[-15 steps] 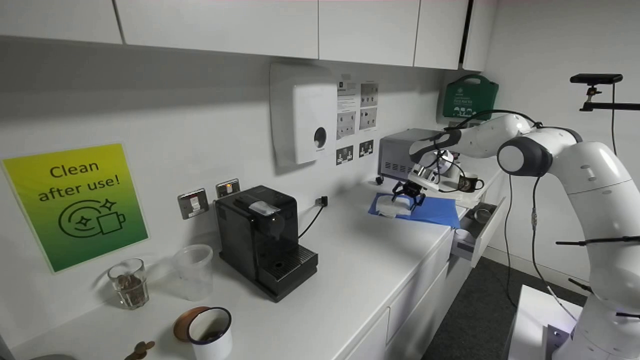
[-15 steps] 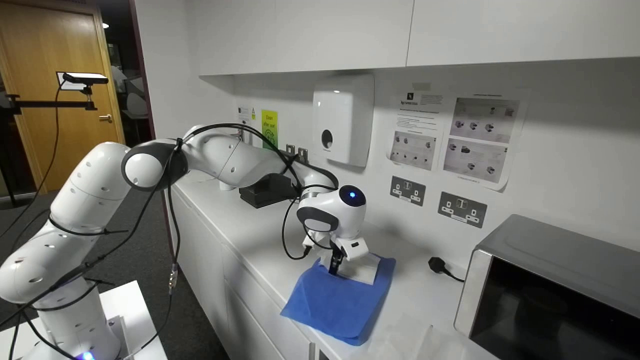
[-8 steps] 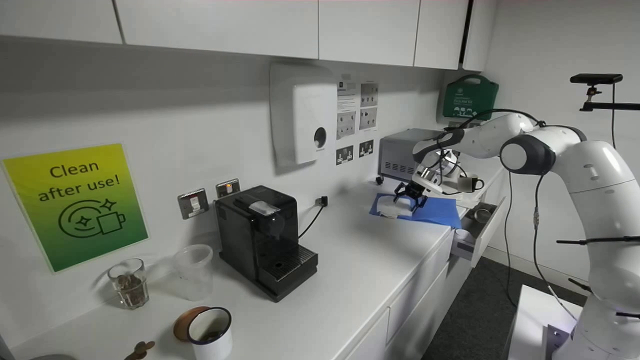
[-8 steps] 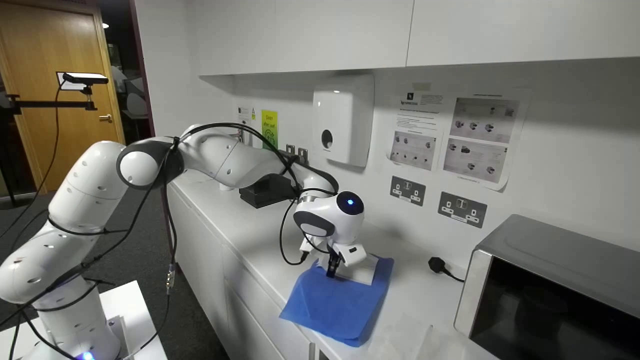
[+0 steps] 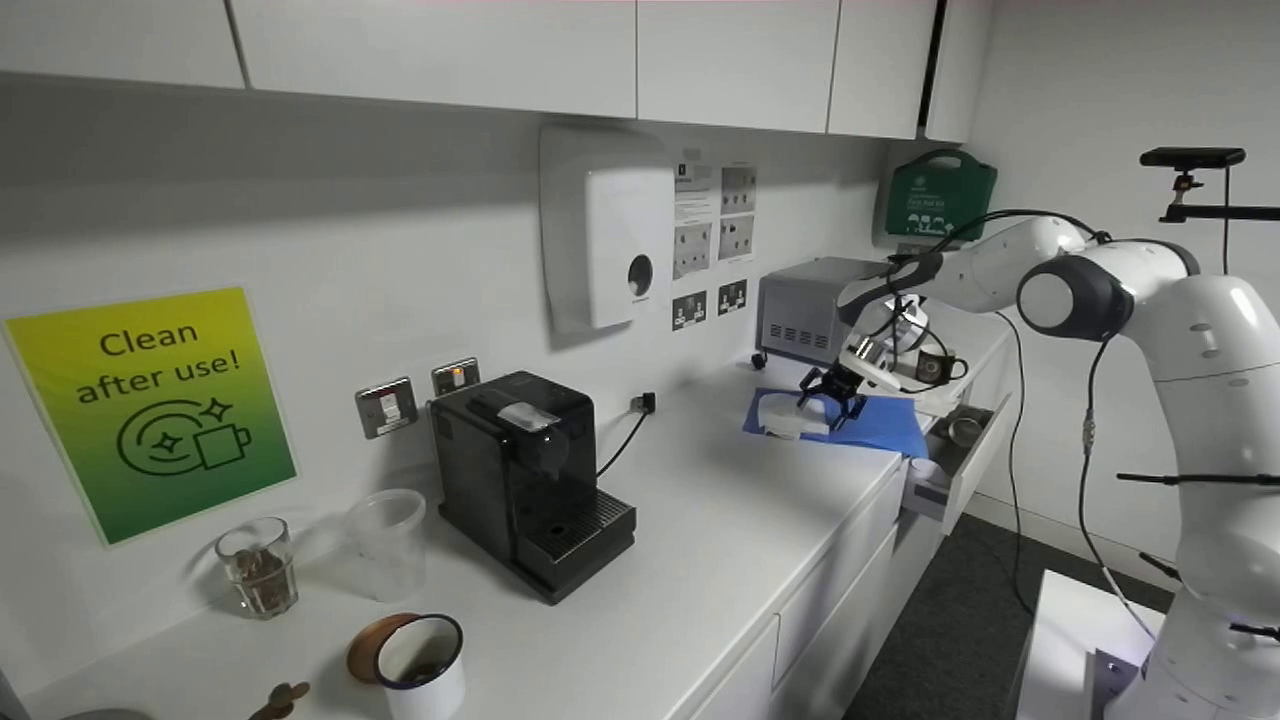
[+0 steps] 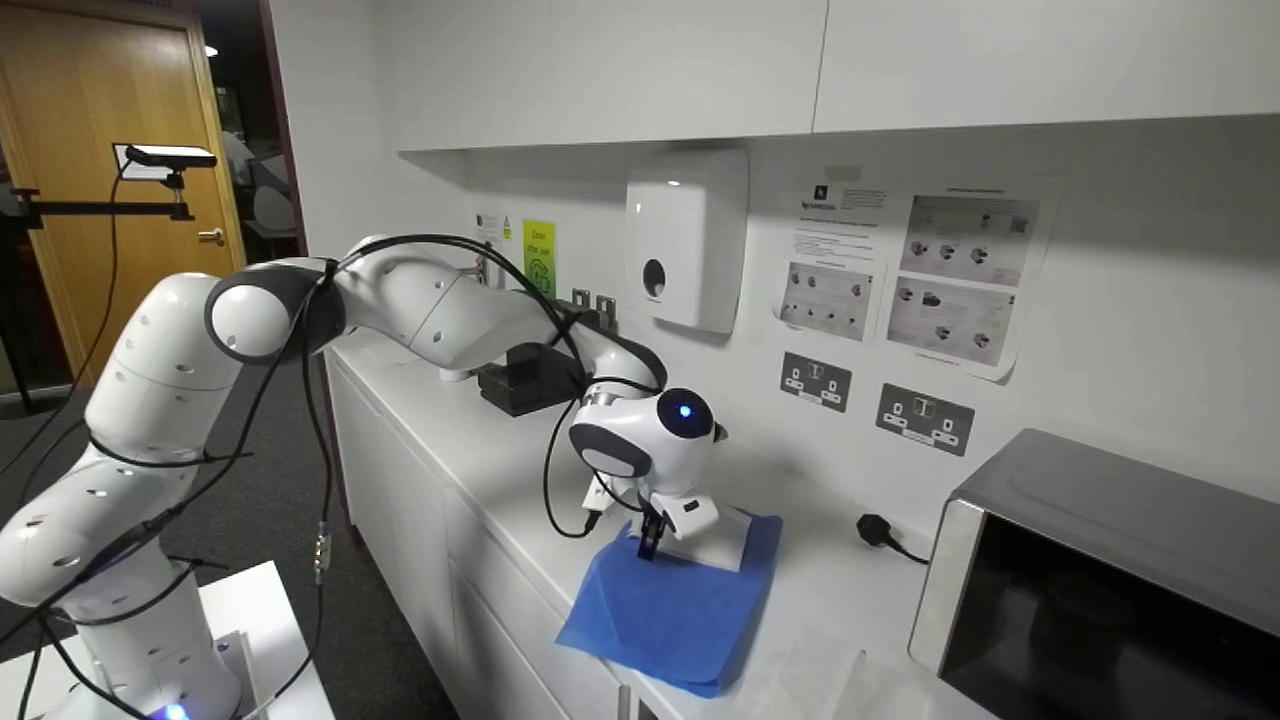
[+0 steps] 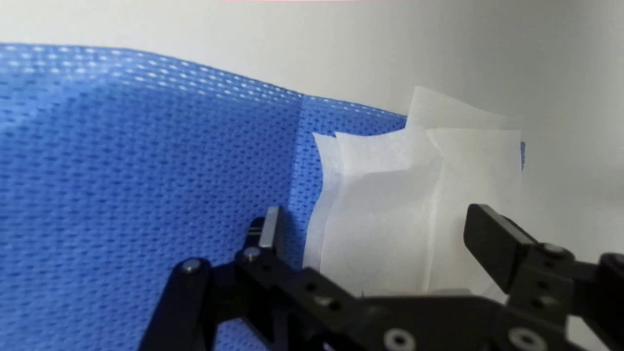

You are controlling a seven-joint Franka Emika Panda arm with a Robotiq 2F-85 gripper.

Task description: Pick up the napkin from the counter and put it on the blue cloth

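A yellow-green sign (image 5: 152, 415) reads "Clean after use!", a green case (image 5: 942, 196) "First Aid Kit".

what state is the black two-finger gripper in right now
Gripper: open, holding nothing; the white creased paper napkin lies mostly on the bright blue textured cloth.

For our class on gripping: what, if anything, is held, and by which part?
Nothing is held: the black two-fingered end effector is open; the creased white paper napkin lies mostly on the rectangular blue cloth.
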